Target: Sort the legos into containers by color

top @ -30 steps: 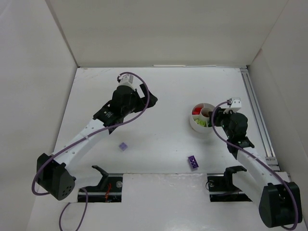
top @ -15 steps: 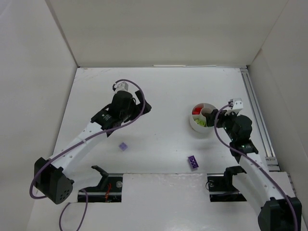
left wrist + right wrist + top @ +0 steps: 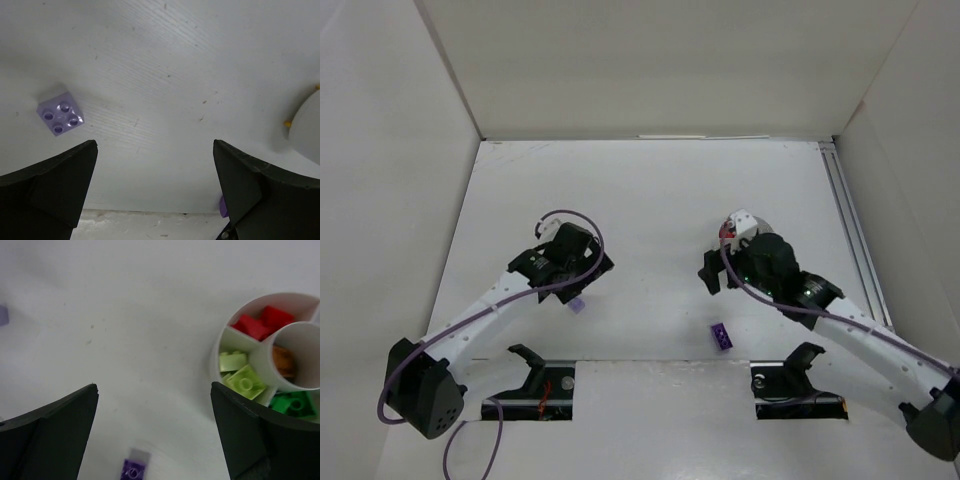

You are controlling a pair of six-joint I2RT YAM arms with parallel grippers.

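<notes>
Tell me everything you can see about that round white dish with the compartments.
The round white dish looks like smooth plastic and stands upright on the white table. Thin walls split it into wedges around a central round cup. One wedge holds red bricks, the next lime-yellow bricks, a third green bricks; an orange-brown brick lies in the cup. Part of it runs out of the right wrist view.

White table [image 3: 660,190] enclosed by plain white walls [image 3: 660,65].
</notes>
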